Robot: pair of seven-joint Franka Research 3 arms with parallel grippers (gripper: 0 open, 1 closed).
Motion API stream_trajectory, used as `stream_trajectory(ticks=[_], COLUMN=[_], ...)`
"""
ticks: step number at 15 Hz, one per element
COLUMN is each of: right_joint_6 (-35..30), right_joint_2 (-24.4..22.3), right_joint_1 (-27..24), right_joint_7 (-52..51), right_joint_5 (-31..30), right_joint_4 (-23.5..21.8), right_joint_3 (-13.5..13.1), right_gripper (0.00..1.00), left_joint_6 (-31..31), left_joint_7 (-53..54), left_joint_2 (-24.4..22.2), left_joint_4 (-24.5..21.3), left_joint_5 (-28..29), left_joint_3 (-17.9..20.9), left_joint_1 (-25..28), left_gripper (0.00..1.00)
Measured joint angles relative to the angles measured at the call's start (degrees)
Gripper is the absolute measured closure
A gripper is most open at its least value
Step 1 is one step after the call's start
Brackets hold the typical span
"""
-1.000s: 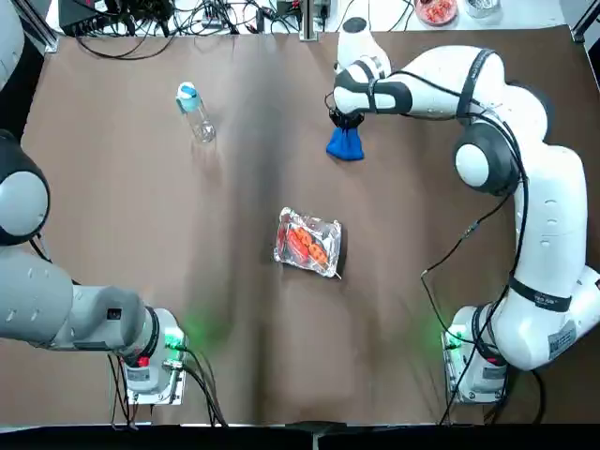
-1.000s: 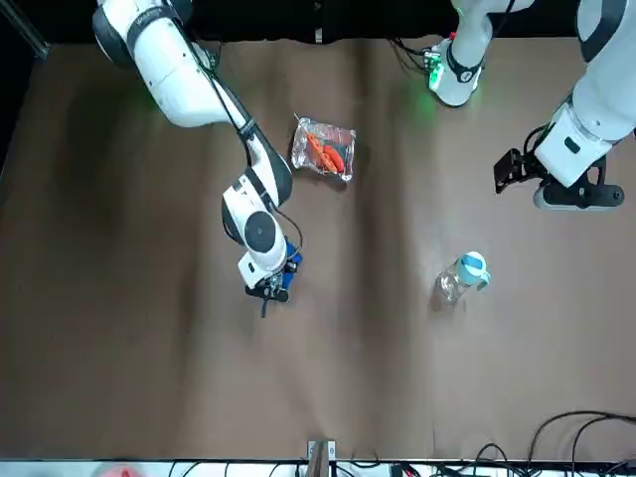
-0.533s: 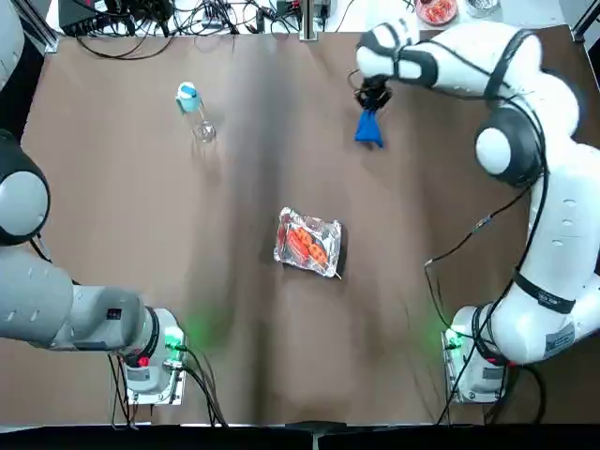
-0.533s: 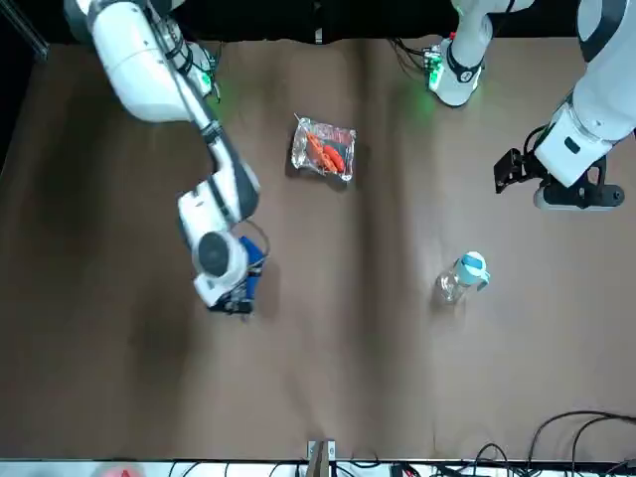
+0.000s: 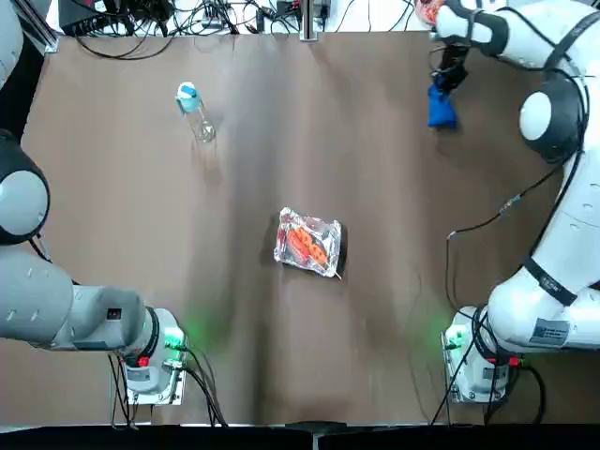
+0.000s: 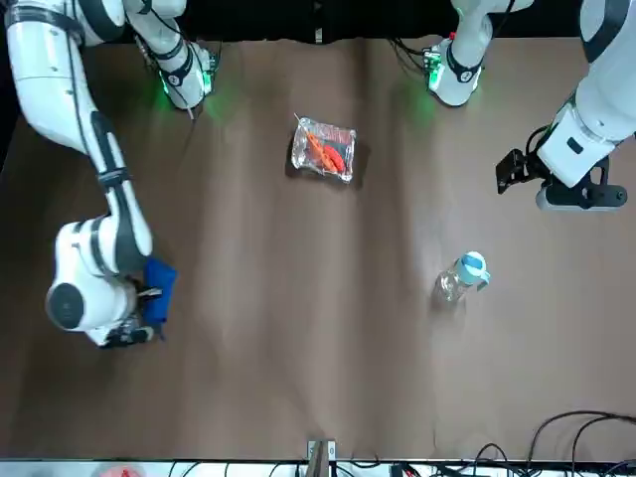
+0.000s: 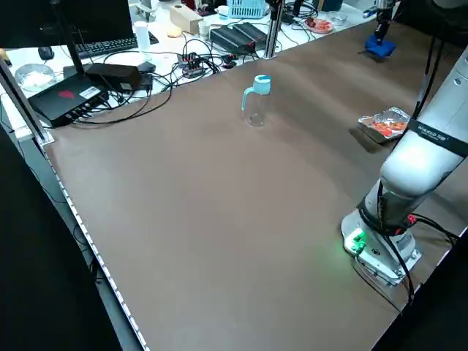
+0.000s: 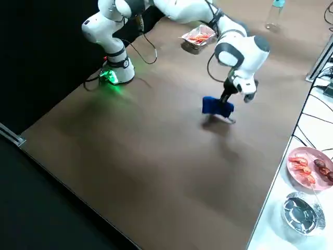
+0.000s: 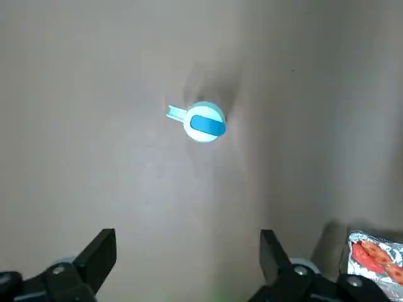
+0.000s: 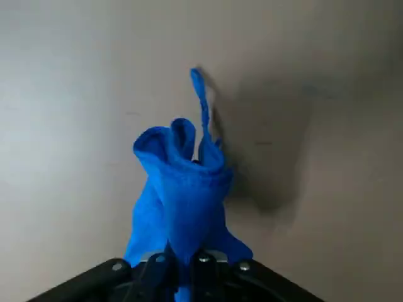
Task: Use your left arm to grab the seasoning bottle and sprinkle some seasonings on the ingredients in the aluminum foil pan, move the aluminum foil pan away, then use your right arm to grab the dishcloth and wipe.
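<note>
- The right end effector point(image 5: 448, 82) sits at the upper right of the top view, near the far edge of the brown bench point(image 5: 281, 356); its fingers are pinched together on the dishcloth point(image 5: 442, 108)
- The dishcloth hangs bunched below that end effector; in the right side view it shows as a blue fold point(image 8: 217, 107) low over the bench, and whether it touches the surface cannot be told
- In the right wrist view the cloth point(image 10: 182, 189) fills the middle of the frame, gathered into folds with one thin corner sticking up
- The left end effector point(image 9: 182, 264) is spread wide with nothing between its fingers; in the front view it hangs at the right edge of the frame point(image 6: 512, 171)
- The seasoning bottle point(image 5: 195, 111) stands upright at the upper left of the top view, light-blue cap on, well apart from both end effectors
- The aluminum foil pan point(image 5: 308, 244) lies near the middle of the top view, slightly tilted, with the orange-red ingredients point(image 5: 306, 246) inside it
- At the lower right of the right side view, a round pink dish with reddish food point(image 8: 311, 165) sits beyond the bench edge
</note>
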Motion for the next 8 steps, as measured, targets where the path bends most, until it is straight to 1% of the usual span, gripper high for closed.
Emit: stream_trajectory(ticks=[2, 8], right_joint_6=[0.9, 6.2], right_joint_2=[0.1, 2.1], right_joint_1=[-1.4, -1.8], right_joint_7=[-1.0, 0.9], right_joint_5=[-2.6, -3.1], right_joint_4=[0.0, -0.5], right_joint_3=[0.1, 0.1], right_gripper=[0.91, 0.91], left_joint_6=[0.0, 0.0], left_joint_7=[0.0, 0.0], left_joint_2=[0.0, 0.0], left_joint_4=[0.0, 0.0], left_joint_5=[0.0, 0.0], left_joint_3=[0.0, 0.0], left_joint_1=[0.0, 0.0], left_gripper=[0.0, 0.0])
